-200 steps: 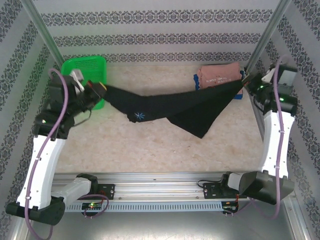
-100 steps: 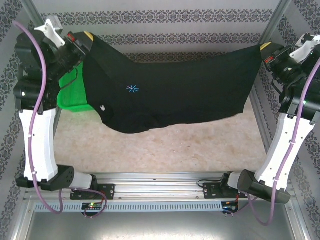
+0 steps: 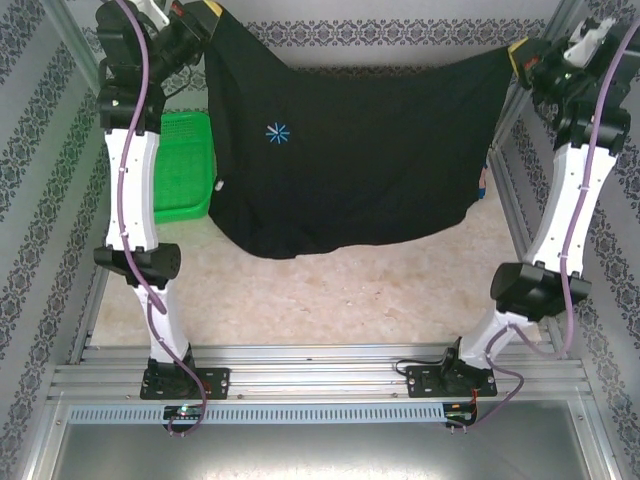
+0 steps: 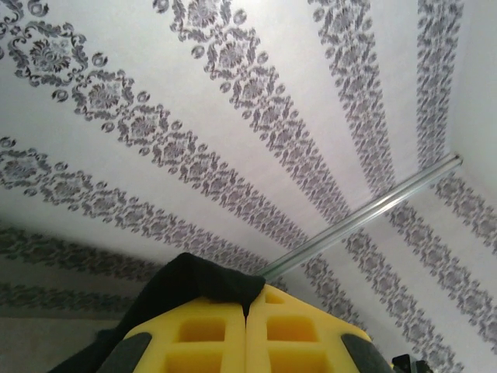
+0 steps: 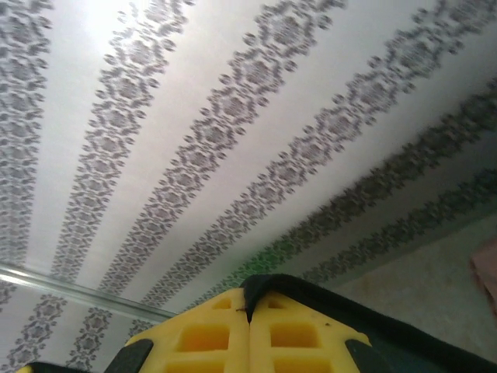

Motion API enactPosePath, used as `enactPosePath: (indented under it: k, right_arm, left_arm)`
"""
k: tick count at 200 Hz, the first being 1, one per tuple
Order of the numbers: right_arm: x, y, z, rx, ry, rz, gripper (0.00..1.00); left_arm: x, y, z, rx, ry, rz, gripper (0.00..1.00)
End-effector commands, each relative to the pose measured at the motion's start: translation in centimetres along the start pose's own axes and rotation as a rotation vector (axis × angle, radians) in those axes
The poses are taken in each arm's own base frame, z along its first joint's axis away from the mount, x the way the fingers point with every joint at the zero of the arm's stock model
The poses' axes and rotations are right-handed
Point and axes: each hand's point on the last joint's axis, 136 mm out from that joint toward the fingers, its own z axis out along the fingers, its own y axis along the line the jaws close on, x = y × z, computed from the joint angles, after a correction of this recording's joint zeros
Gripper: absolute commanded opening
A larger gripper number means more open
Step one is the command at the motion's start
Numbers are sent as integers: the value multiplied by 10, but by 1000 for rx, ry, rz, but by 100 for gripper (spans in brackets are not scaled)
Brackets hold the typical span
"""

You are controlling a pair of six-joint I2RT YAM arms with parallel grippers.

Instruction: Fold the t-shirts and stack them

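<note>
Under the top camera lies a pale, marbled beige desk [image 3: 330,295], bare in its near half, with a ribbed metal rail [image 3: 320,365] along the near edge where the two arm bases are bolted. Wallpaper [image 3: 40,200] in grey-and-white ornamental stripes closes the space on the left, right and back, and slim metal posts [image 3: 75,45] run up the corners. A green mesh basket [image 3: 180,170] sits at the far left of the desk, partly behind the left arm.

Both arms reach high. The black t-shirt [image 3: 350,160] hangs between them like a curtain across the back of the space, well above the near half of the desk. Its long axis runs left to right, from the left hand [image 3: 195,18] to the right hand [image 3: 518,55]. The held edge is uppermost, sagging slightly in the middle, and the loose edge points down, lowest at the left. Whether that edge touches the desk cannot be told. A small blue star mark [image 3: 277,132] faces the camera on the shirt's left part.

From the left wrist, the left hand [image 4: 247,299] is clenched, its yellow fingers [image 4: 198,338] pressed together on a fold of the black cloth [image 4: 194,280]. From the right wrist, the right hand [image 5: 250,307] is likewise clamped, black cloth [image 5: 311,294] draped over its fingertips.
</note>
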Motion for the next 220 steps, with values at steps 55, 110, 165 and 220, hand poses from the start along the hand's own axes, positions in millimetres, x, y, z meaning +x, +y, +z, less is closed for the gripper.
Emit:
enactPosePath:
  k: [55,110,165,220]
  right_arm:
    - [-91,84,-29,-328,-255,-46,0]
    - [-101,83,-33,-373,-271,-96,0]
    - [-10,-8,-17,-141,16,-18,0]
    - [170,-164,-80,150,183,198,0]
  left_arm:
    - [-106,-88,-71,300,-355,115,0]
    - [-111,-95,-83,328,-349,195,0]
    - [-49,-36,-91,90,-158,187,0]
    - [119,111,-193,-285,16,-78,0]
